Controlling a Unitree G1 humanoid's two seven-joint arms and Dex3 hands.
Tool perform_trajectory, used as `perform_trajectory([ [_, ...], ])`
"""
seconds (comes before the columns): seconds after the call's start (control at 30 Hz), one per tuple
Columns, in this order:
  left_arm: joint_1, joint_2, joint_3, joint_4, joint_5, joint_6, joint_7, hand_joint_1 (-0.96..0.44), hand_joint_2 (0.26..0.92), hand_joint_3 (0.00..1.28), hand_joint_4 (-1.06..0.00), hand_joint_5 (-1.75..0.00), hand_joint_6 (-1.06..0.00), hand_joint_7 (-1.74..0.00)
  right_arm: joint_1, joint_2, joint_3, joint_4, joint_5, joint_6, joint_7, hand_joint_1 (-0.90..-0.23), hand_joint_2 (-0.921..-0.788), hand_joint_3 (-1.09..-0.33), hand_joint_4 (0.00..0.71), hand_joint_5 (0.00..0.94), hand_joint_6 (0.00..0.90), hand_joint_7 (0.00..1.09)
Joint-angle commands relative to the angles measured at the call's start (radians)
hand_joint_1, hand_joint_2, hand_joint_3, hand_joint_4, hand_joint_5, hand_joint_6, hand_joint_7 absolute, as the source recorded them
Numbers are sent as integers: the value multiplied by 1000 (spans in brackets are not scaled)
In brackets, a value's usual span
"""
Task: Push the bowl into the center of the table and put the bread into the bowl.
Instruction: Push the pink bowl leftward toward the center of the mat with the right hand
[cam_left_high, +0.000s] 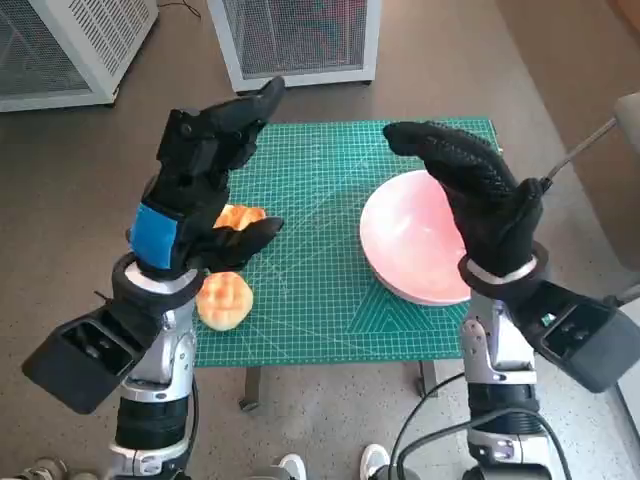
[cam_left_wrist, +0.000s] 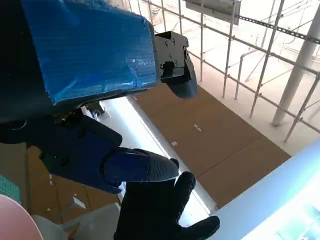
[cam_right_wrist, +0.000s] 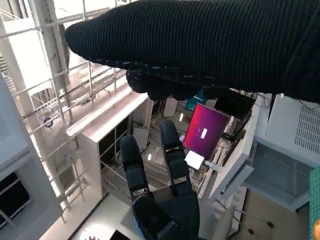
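Bread (cam_left_high: 224, 299): near left edge of mat (cam_left_high: 310, 250), second roll (cam_left_high: 240, 216) just behind; looks soft, light; take by the sides, gentle squeeze.
Bowl (cam_left_high: 405, 240): pink, right side of mat, off-centre; likely stiff, smooth; push at rim.
L hand (cam_left_high: 200, 185): raised, fingers apart, holds nothing.
R hand (cam_left_high: 470, 180): above bowl, fingers extended, empty.

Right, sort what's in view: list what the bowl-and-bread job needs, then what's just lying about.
Job:
- pink bowl, at the table's right side
- bread, two pieces near the left edge, one partly hidden
- green mat on the table
- left hand and right hand, both raised, holding nothing

Lying about:
- white mesh cabinets on the floor
- person's shoes
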Motion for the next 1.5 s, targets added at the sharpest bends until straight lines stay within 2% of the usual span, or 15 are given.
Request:
perform_trajectory([
  [0.03, 12, -5, -5, -16, 0, -2, 6, -527, 921, 305, -332, -18, 1, -891, 21, -9, -11, 8, 15, 11, 13, -584, -921, -628, 322, 8, -1, 669],
  [0.13, 13, -6, -5, -15, -3, -1, 6, -528, 921, 304, -332, -18, 1, -890, 20, -14, -20, 11, 24, 15, 17, -594, -921, -613, 327, 10, -1, 680],
  [0.27, 17, -10, -7, -20, -1, 0, 9, -528, 921, 304, -332, -19, 0, -889, 15, -36, -52, 23, 53, 28, 28, -613, -921, -565, 341, 16, 10, 690],
  [0.4, 19, -13, -10, -22, -2, 4, 10, -528, 921, 304, -332, -19, 0, -889, 2, -63, -106, 81, 74, 4, 27, -628, -921, -529, 350, 14, 52, 652],
  [0.47, 21, -15, -12, -26, 0, 6, 12, -528, 921, 304, -332, -19, 0, -889, -8, -70, -133, 121, 69, -21, 12, -630, -921, -523, 351, 11, 67, 631],
  [0.5, 23, -15, -12, -28, -1, 8, 13, -528, 921, 304, -332, -20, 0, -889, -18, -76, -154, 164, 41, -63, -18, -630, -921, -522, 351, 9, 73, 623],
  [0.57, 26, -15, -13, -32, -1, 10, 14, -528, 921, 304, -333, -20, 0, -889, -39, -89, -190, 244, -6, -131, -71, -612, -921, -567, 347, 6, 72, 609],
  [0.63, 28, -16, -14, -33, -2, 11, 14, -528, 921, 304, -333, -20, 0, -889, -61, -106, -219, 321, -40, -176, -119, -591, -921, -614, 333, 4, 62, 598],
  [0.8, 34, -18, -15, -30, -7, 10, 13, -529, 921, 304, -335, -21, 0, -888, -105, -150, -267, 489, -88, -218, -225, -552, -921, -713, 312, 1, 11, 656],
  [0.93, 38, -20, -16, -36, -8, 16, 14, -528, 921, 304, -335, -22, -1, -887, -129, -192, -292, 619, -105, -210, -285, -538, -921, -742, 308, 0, 2, 662],
  [1.07, 40, -22, -16, -35, -5, 15, 16, -527, 921, 304, -337, -23, -1, -888, -155, -227, -324, 765, -86, -152, -325, -527, -921, -750, 301, 0, 0, 660],
  [1.23, 44, -22, -15, -37, -6, 15, 15, -526, 921, 304, -337, -24, 0, -888, -165, -238, -350, 869, -75, -102, -357, -506, -921, -755, 293, 0, 1, 677],
  [1.5, 48, -19, -14, -40, 2, 16, 19, -505, 921, 305, -339, -26, -1, -889, -159, -223, -374, 956, -75, -12, -381, -469, -921, -768, 289, 1, 9, 679],
])
